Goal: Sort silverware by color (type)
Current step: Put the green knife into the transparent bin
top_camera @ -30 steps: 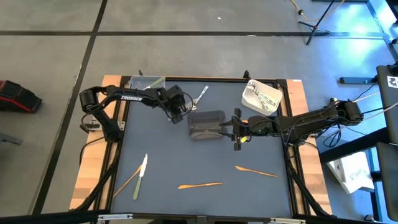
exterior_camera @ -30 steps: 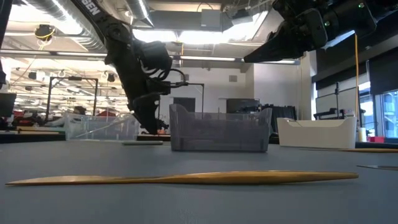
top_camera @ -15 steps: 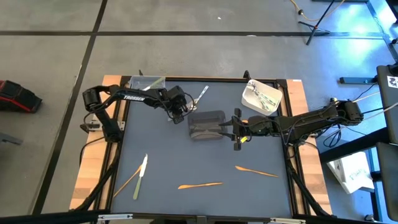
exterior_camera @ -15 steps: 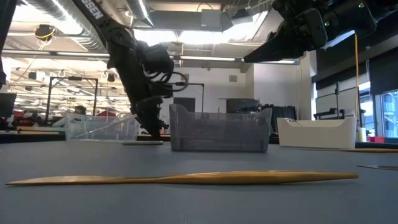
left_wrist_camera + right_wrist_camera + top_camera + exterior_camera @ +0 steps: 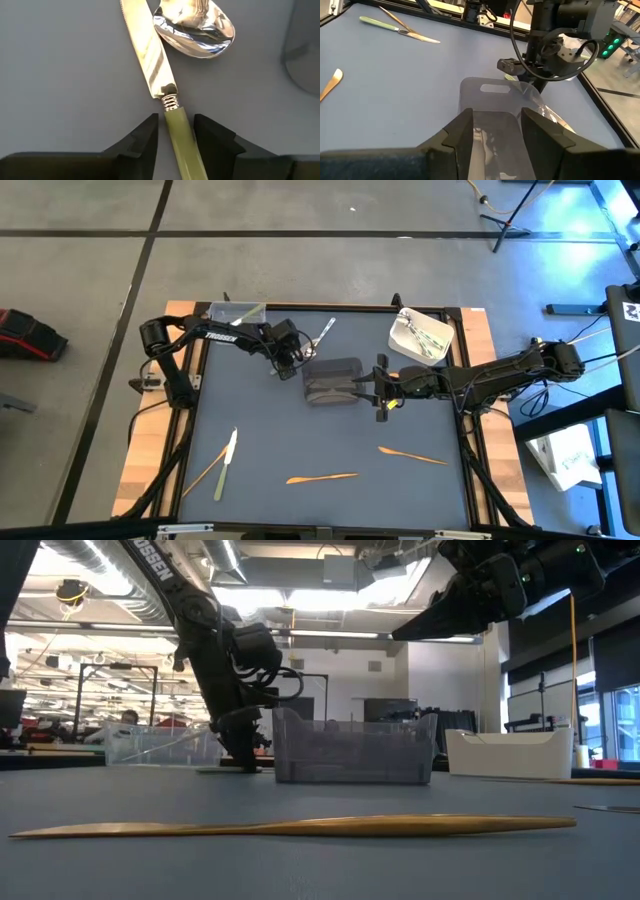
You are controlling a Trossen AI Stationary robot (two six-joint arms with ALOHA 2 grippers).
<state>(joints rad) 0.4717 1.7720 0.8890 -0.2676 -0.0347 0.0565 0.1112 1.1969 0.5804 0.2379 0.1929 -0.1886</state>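
The dark blue-grey table mat [image 5: 300, 430] fills the wooden-edged work table, and both dark arms reach in over its far half. The left gripper [image 5: 284, 364] is down at the mat just beside the dark grey translucent plastic bin [image 5: 332, 380] at the middle. In the left wrist view its two dark fingers [image 5: 145, 137] straddle the olive-green handle of a table knife [image 5: 176, 135] lying flat; the jaws stand narrowly apart, one on each side of the handle, and whether the pads touch it cannot be told. The knife's serrated silver blade points away from the gripper, and a shiny silver spoon [image 5: 195, 25] lies with its bowl touching or just beside that blade.

The right gripper [image 5: 381, 392] hangs above the mat at the grey bin's other side, its fingers [image 5: 457, 131] part open above the bin's right end, without a visible grip.

A clear rectangular container [image 5: 236, 313] sits at the far left corner with a green utensil in it. A white rectangular tub [image 5: 420, 335] at the far right holds several pale utensils.

On the near half lie two slim orange-tan utensils [image 5: 322, 477], well apart, the second [image 5: 412, 455] to the right. Near the left edge, another green-handled knife [image 5: 225, 463] lies just beside a thin tan utensil [image 5: 205, 473].
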